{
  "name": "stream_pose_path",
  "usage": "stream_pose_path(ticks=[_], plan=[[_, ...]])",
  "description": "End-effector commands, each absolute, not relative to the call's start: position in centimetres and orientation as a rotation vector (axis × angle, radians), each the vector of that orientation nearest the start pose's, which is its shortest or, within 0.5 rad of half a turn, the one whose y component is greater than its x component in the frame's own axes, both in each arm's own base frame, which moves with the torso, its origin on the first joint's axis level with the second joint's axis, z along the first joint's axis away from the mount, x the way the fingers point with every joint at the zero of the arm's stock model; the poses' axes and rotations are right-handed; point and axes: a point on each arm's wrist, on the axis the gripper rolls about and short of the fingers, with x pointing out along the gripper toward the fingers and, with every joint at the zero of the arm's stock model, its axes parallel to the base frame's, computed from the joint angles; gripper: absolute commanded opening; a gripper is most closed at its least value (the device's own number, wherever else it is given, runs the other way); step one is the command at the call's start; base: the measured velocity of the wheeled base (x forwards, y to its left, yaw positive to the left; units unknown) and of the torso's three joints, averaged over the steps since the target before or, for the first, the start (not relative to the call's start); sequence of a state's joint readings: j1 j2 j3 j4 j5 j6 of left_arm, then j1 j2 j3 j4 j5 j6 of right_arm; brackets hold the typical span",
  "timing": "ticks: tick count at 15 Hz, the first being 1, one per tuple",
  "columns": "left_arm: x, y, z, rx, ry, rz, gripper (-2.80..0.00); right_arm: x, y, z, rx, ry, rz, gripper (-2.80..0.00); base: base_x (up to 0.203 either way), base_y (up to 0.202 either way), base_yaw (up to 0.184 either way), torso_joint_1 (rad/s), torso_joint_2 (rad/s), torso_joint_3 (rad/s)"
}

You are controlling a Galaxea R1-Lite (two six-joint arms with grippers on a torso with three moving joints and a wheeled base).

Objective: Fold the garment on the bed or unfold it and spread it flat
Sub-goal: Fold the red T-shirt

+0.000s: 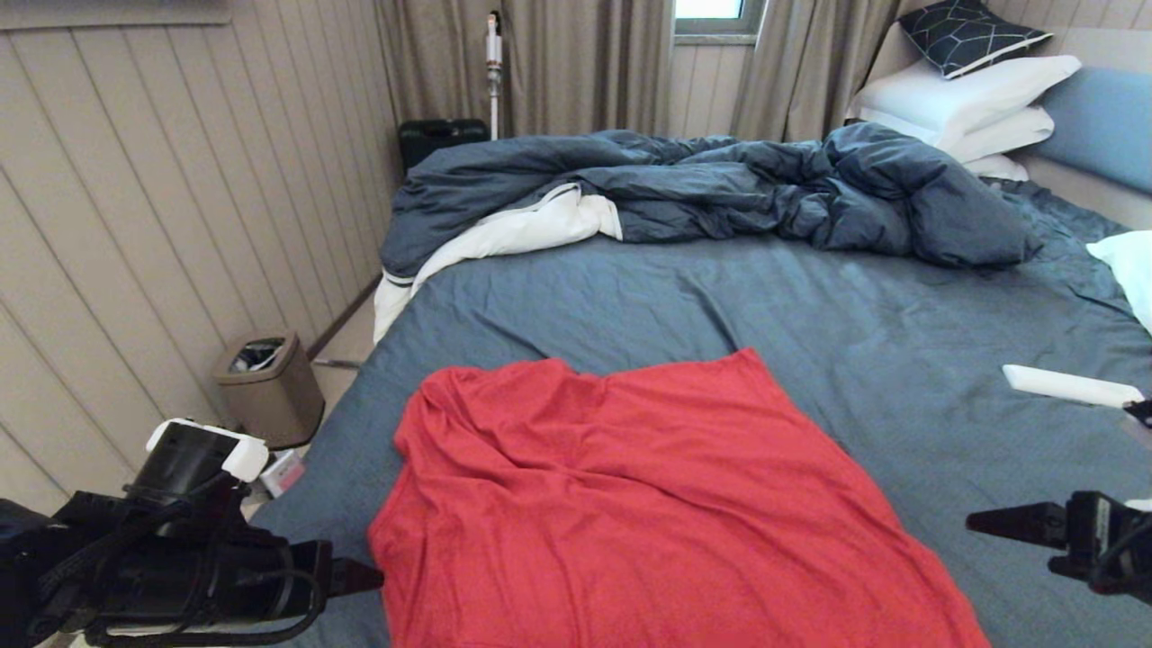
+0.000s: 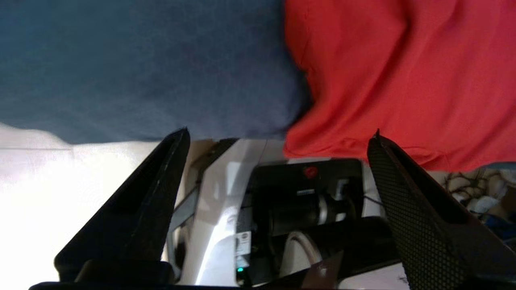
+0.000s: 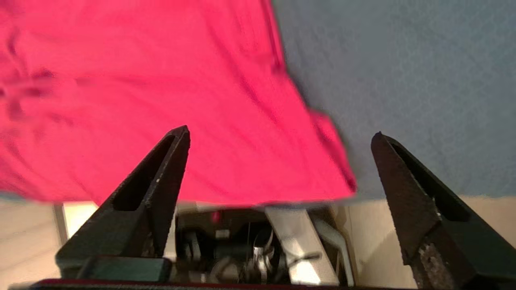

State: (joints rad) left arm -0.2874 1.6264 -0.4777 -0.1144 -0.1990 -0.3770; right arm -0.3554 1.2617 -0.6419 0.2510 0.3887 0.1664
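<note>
The red garment [image 1: 630, 504] lies spread out on the near part of the bed [image 1: 900, 342], plain side up, with soft wrinkles near its far left corner. My left gripper [image 1: 355, 576] hovers just off the garment's near left edge. In the left wrist view the left gripper [image 2: 280, 135] is open and empty, with the garment [image 2: 403, 72] beyond it. My right gripper [image 1: 999, 522] hangs to the right of the garment, clear of the cloth. In the right wrist view the right gripper [image 3: 280, 134] is open and empty over the garment's [image 3: 161, 80] near corner.
A rumpled dark blue duvet [image 1: 720, 180] lies across the far side of the bed, with stacked white pillows [image 1: 972, 99] at the far right. A white flat object [image 1: 1071, 387] lies on the sheet at the right. A brown bin [image 1: 270, 387] stands by the panelled wall.
</note>
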Motion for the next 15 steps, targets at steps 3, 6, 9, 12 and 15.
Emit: stream_pose_path(ticks=[3, 6, 9, 12, 15], plan=[[21.0, -7.6, 7.6, -0.314, 1.116, -0.262, 0.0, 15.3, -5.1, 17.2, 0.475, 0.797, -0.061, 0.0, 0.0, 0.0, 0.0, 0.0, 0.0, 0.0], [21.3, -8.3, 7.2, -0.328, 1.112, -0.272, 0.0, 15.4, -5.1, 17.2, 0.476, 0.8, -0.061, 0.0, 0.0, 0.0, 0.0, 0.0, 0.0, 0.0], [21.9, -9.4, 7.6, -0.368, 1.054, -0.298, 0.0, 15.3, -5.1, 17.0, 0.48, 0.808, -0.059, 0.0, 0.0, 0.0, 0.0, 0.0, 0.0, 0.0], [22.8, -10.3, 8.4, -0.397, 0.997, -0.325, 0.0, 15.2, -5.0, 17.3, 0.466, 0.794, -0.051, 0.0, 0.0, 0.0, 0.0, 0.0, 0.0, 0.0], [23.6, -10.8, 7.8, -0.39, 1.01, -0.318, 0.0, 15.2, -5.0, 17.8, 0.457, 0.771, -0.047, 0.0, 0.0, 0.0, 0.0, 0.0, 0.0, 0.0]])
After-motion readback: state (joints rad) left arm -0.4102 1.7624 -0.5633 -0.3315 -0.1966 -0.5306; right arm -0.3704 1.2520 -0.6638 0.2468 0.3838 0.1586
